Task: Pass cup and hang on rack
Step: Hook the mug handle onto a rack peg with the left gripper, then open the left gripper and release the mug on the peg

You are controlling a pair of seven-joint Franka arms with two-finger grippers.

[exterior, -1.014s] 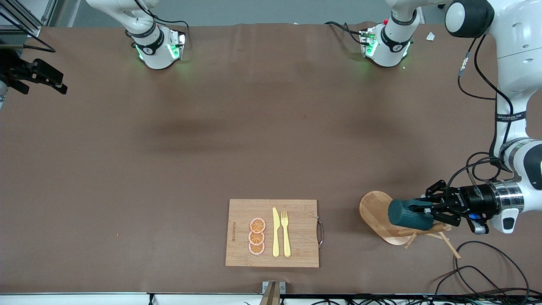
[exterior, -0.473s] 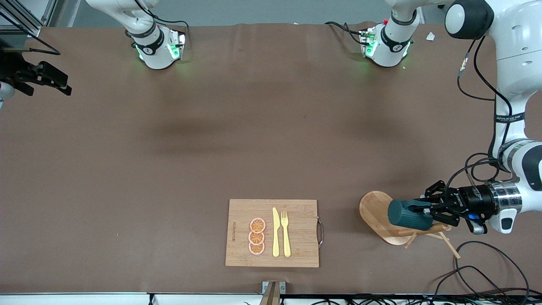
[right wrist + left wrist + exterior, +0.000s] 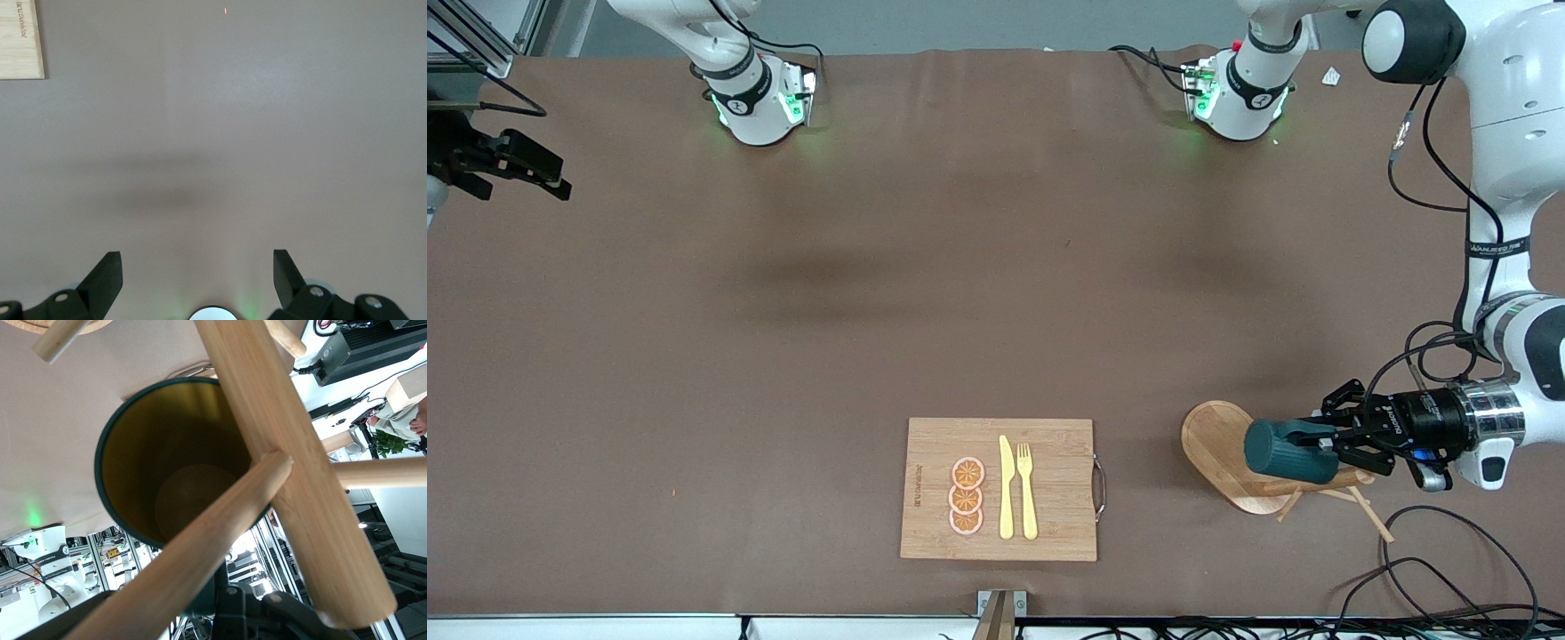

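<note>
Left gripper [image 3: 1327, 442], jaws pinching the cup [image 3: 1288, 452] sideways against the rack [image 3: 1232, 455] post; right gripper [image 3: 543, 173] waits, jaws spread.

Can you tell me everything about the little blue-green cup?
The small dark teal ribbed cup looks like glazed ceramic, with a yellowish-tan inside. It lies on its side in the air, held by the left claw, over the oval base of the light wooden mug rack. Its open mouth faces the rack's post, and one thin wooden peg crosses in front of that mouth. Its handle is between the claw's fingers.
</note>
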